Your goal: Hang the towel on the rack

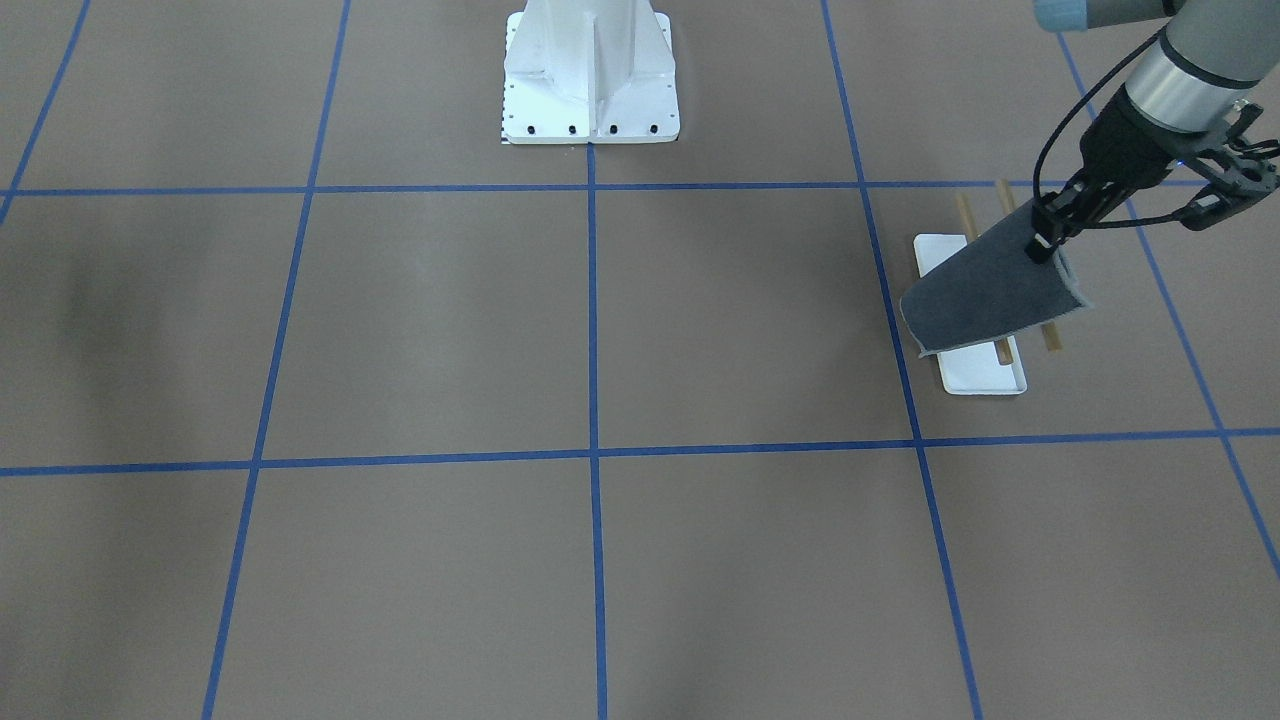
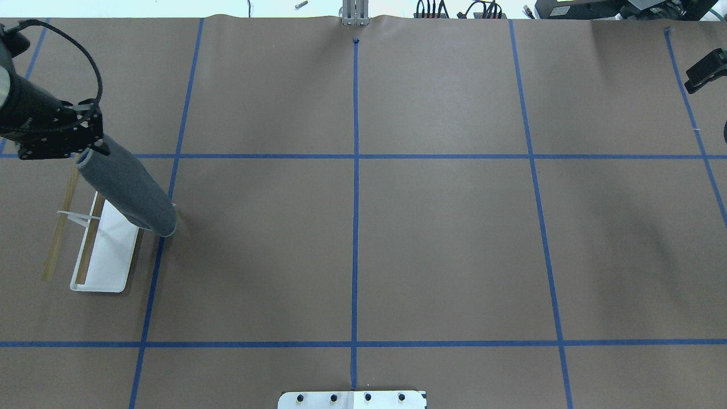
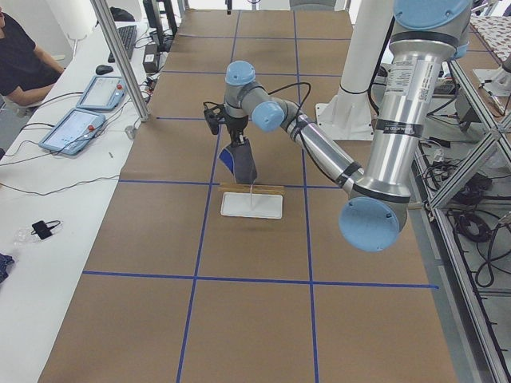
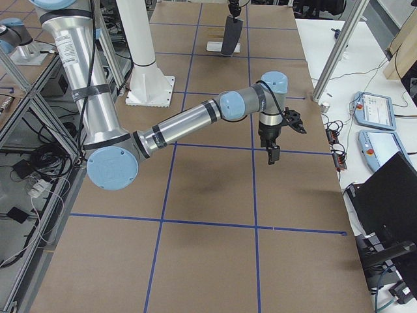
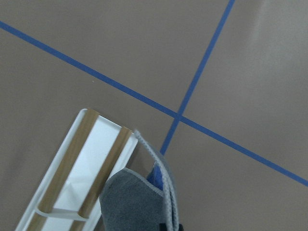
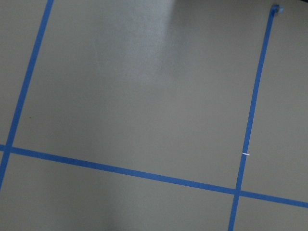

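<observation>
My left gripper [image 1: 1045,240] is shut on the top edge of the dark grey towel [image 1: 1000,295], which hangs down folded, with some of its blue underside [image 5: 155,177] showing in the left wrist view. The towel [image 2: 128,190] hangs over the far end of the rack, whose white tray base [image 2: 108,255] and two tan rods [image 2: 57,233] lie below it. In the left wrist view the towel [image 5: 132,204] hangs beside the tray's [image 5: 77,178] edge, off the rods. My right gripper [image 4: 272,153] is far off at the table's other end; it is open.
The robot's white pedestal [image 1: 590,80] stands at the table's middle edge. Brown paper with blue tape lines [image 2: 355,227] covers the table. Operator tablets [image 3: 76,128] lie on the side bench beyond the far edge.
</observation>
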Action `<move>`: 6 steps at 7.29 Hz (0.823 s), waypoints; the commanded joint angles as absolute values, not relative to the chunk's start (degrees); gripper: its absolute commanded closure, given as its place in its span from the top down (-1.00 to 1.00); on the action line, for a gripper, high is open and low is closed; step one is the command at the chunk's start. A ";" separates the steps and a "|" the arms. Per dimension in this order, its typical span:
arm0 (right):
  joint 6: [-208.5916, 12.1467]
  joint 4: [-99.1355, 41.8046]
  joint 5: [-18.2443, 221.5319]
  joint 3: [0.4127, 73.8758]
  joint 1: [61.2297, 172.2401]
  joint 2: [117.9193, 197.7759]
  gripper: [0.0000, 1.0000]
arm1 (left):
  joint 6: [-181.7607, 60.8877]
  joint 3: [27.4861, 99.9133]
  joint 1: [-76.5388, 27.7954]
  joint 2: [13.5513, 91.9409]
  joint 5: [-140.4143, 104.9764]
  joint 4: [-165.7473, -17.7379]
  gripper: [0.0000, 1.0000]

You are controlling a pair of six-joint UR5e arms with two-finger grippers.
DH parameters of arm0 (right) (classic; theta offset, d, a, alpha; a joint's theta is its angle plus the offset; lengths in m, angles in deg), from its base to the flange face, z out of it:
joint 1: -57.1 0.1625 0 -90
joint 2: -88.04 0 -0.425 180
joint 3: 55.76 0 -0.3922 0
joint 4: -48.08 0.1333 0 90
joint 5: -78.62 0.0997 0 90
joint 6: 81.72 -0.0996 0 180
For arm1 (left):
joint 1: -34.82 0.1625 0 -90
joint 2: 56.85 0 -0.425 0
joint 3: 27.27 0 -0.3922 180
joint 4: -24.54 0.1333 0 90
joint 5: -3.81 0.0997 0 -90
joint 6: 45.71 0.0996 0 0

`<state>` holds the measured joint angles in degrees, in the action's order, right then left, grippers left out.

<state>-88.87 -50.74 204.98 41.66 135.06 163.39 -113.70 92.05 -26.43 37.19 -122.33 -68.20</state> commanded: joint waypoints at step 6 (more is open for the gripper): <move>-84.80 -50.62 207.02 37.40 138.57 168.19 1.00 | -97.57 89.02 -30.21 27.27 -122.22 -72.31 -1.00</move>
<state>-84.91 -50.62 206.19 37.65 138.06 167.85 -100.16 90.22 -29.53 28.14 -122.25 -71.73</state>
